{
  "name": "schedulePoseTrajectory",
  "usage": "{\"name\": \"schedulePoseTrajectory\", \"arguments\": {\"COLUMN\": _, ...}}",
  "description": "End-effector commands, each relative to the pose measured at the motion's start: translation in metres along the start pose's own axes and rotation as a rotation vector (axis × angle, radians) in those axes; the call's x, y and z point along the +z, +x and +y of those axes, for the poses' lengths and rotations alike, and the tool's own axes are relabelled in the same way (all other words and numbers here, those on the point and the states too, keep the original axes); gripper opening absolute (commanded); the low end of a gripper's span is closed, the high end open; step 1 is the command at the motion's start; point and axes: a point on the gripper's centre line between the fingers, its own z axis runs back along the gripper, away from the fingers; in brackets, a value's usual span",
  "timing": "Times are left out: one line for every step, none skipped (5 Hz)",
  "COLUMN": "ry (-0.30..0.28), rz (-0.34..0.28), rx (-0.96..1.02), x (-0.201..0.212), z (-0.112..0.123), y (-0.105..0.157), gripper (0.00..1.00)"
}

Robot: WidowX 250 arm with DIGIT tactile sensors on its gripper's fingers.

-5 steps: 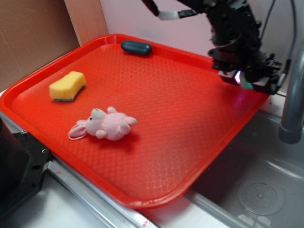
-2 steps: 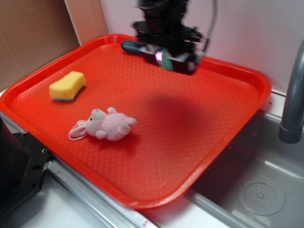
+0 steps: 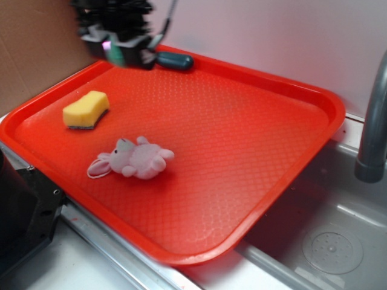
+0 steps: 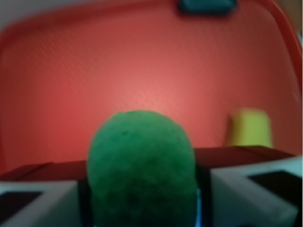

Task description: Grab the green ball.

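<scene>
Ball (image 4: pixel 142 165) fills the low centre of the wrist view, a green, finely pitted round held between the two pale fingers (image 4: pixel 258 191) that press in from 9 and 3 o'clock, so the gripper (image 3: pixel 118 53) is clamped on it. In the exterior view only a small green sliver with a pink glow beside it shows under the dark, motion-blurred gripper, which hangs in the air over the tray's (image 3: pixel 314 99) far-left part, at about 11 o'clock from the tray's middle. The ball is lifted clear of the tray surface.

Just to the gripper's 3 o'clock in the exterior view, a dark green oval (image 3: pixel 174 60) lies against the tray's far rim; the wrist view shows it blurred at the top edge, at 12 o'clock. A yellow sponge (image 3: pixel 86 109) sits on the tray at 6 o'clock from the gripper, well apart from it, with a darker layer along its underside; in the wrist view it is a yellow blur at 3 o'clock from the ball. A pink plush rabbit (image 3: pixel 136 158) lies on its side near the tray's left-front area, at 5 o'clock from the sponge and apart from it.

The red tray has a textured floor and a raised rim. A grey faucet (image 3: pixel 372 115) stands at the tray's 3 o'clock, over a sink (image 3: pixel 329 241). Brown cardboard (image 3: pixel 36 42) stands behind the tray at 10 o'clock.
</scene>
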Motion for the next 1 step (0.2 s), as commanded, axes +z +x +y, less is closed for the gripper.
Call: {"name": "schedulePoseTrajectory", "arguments": {"ry": 0.175, "rz": -0.063, "rx": -0.098, "x": 0.0202, "z": -0.0049, "y": -0.0058, "gripper": 0.0}}
